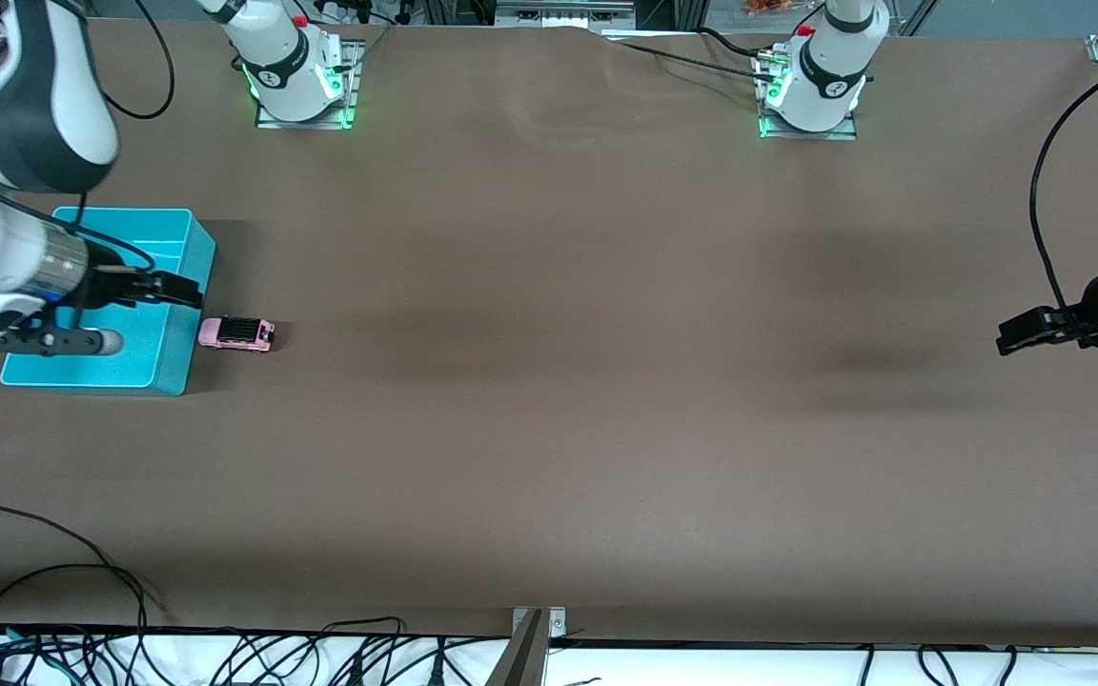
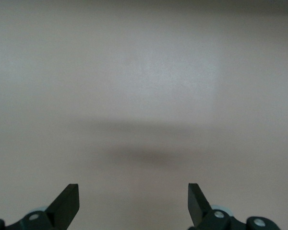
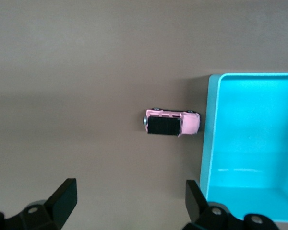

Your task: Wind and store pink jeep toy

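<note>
Currently the pink jeep toy (image 1: 236,332) stands on its wheels on the brown bench (image 1: 549,381), just beside the outer wall of the turquoise bin (image 1: 172,362) and toward the right arm's end of the bench. A narrow gap appears to separate the toy from the bin wall. In the right wrist view the toy (image 3: 172,123) shows its black roof and pink hood, with the hood end pointing at the bin (image 3: 209,143).

The right tool (image 1: 177,289) hangs over the bin, close to the wall nearest the toy. Its fingers (image 3: 62,199) are spread wide apart and hold nothing.

The left tool (image 1: 1021,333) hangs over bare bench at the left arm's end, well apart from the toy and the bin. Its fingers (image 2: 67,201) are also spread wide apart and hold nothing; the left wrist view shows only bench surface between them. The left arm waits.

The bin interior, where visible, contains no toy. Loose black cables (image 1: 82,572) lie along the bench edge nearest the front camera.
</note>
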You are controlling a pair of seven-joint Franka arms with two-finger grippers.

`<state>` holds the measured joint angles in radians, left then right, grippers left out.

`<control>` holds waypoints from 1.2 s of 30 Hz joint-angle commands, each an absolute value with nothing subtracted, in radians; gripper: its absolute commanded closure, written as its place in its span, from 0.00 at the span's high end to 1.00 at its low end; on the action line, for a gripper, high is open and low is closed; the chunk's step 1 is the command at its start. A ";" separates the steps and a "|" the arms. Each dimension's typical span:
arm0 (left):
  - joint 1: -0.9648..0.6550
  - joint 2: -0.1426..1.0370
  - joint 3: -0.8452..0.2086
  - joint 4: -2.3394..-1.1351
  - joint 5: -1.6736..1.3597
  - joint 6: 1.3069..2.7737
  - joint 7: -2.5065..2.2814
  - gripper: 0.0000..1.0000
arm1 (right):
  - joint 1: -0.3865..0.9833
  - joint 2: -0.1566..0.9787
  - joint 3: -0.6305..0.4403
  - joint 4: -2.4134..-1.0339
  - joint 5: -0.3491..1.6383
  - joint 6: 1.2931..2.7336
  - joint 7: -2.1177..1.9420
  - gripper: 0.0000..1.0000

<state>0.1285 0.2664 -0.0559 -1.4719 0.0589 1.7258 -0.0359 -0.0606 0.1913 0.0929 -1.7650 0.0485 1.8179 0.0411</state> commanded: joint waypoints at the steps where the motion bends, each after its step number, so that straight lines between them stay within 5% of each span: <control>1: 0.137 0.245 -0.058 -1.491 0.037 1.720 -0.017 1.00 | -0.060 0.153 0.100 -1.879 0.067 1.928 0.054 1.00; 19: 0.138 0.245 -0.058 -1.491 0.035 1.721 -0.015 1.00 | -0.060 0.141 0.100 -2.197 0.066 2.353 0.127 1.00; 36: 0.138 0.245 -0.058 -1.491 0.037 1.720 -0.017 1.00 | -0.074 0.172 0.084 -2.296 0.064 2.439 0.230 1.00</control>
